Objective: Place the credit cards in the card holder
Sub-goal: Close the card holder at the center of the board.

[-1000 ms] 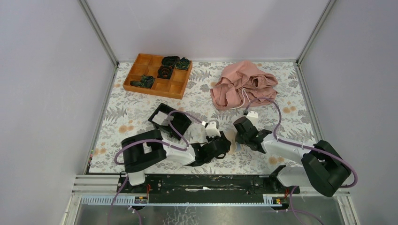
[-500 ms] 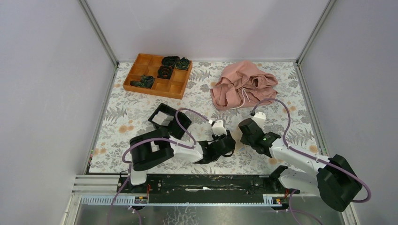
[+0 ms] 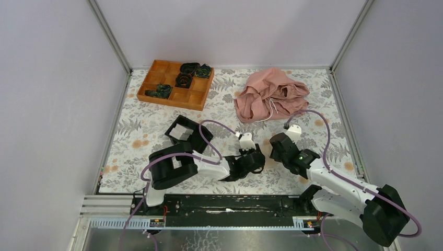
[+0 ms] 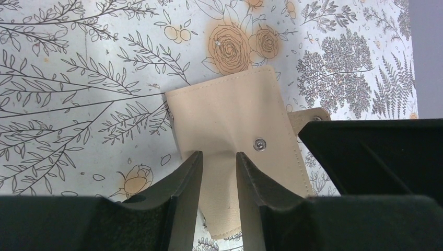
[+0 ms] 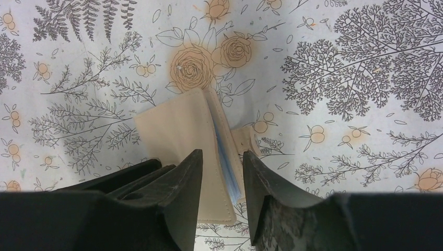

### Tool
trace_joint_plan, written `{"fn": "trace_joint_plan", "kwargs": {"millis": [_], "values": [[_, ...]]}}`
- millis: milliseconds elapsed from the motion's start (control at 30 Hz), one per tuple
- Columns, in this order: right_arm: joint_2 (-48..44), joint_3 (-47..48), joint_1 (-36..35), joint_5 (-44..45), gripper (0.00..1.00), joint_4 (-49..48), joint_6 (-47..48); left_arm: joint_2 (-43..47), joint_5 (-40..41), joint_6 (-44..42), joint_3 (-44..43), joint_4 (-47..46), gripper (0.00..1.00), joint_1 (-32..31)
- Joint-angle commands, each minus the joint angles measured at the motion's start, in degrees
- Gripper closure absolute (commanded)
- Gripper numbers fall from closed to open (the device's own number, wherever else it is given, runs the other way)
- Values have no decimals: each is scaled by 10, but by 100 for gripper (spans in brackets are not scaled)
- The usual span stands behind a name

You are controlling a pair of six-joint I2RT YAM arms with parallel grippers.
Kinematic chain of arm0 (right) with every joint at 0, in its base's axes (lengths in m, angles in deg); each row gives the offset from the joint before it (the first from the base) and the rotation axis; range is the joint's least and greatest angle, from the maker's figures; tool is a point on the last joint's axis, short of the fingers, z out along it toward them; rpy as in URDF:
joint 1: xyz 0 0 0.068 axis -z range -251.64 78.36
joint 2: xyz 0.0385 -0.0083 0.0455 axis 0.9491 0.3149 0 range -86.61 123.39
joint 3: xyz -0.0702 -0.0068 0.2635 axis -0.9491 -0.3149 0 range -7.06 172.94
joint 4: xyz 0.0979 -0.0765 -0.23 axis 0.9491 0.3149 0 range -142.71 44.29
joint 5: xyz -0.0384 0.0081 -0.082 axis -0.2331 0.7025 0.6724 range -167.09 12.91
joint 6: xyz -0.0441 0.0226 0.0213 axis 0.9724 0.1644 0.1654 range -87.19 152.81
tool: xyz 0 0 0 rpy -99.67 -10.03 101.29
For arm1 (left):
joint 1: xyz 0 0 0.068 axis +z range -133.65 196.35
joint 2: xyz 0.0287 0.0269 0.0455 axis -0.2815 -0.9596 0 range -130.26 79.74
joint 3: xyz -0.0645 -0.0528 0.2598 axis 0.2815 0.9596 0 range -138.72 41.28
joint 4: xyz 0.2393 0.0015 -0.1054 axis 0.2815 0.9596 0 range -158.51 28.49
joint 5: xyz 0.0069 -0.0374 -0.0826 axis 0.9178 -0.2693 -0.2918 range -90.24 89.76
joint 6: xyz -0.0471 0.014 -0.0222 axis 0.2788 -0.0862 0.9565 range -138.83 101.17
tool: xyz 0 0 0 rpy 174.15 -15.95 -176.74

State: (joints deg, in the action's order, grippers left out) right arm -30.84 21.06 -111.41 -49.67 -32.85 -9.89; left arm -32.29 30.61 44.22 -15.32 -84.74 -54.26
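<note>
The tan card holder [image 4: 230, 115] lies on the flowered mat with its snap stud [image 4: 258, 144] up. My left gripper [image 4: 219, 155] is part open on the holder's near flap, and the leather bulges between the two fingers. In the right wrist view the card holder [image 5: 175, 128] shows its open edge, with the bluish edges of the credit cards [image 5: 228, 167] tucked inside. My right gripper [image 5: 223, 152] stands open astride that edge, its fingers clear of the cards. From above, the left gripper [image 3: 256, 159] and right gripper [image 3: 275, 149] meet nose to nose and hide the holder.
A black open box [image 3: 201, 138] with a pale card [image 3: 182, 133] in it sits just behind the left arm. An orange-brown compartment tray [image 3: 151, 93] holding dark coiled items is at the back left. A crumpled pink cloth [image 3: 269, 99] lies at the back right.
My right gripper has gone from shut to open at the holder's edge. Both grippers and the holder have shifted a little to the right.
</note>
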Motion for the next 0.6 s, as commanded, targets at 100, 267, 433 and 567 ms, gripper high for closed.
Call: {"fn": "trace_joint_plan", "kwargs": {"millis": [100,267,433,567], "values": [[-46,6,-2,15,59,14,-21,-52,-40,-22,2,105,62,1],[-64,9,-3,28,59,36,-27,-59,-40,-31,-5,117,62,1],[-61,18,-2,48,54,54,-31,-65,-40,-43,-13,135,62,1],[-44,27,-2,75,46,73,-33,-66,-38,-56,-17,153,62,1]]}}
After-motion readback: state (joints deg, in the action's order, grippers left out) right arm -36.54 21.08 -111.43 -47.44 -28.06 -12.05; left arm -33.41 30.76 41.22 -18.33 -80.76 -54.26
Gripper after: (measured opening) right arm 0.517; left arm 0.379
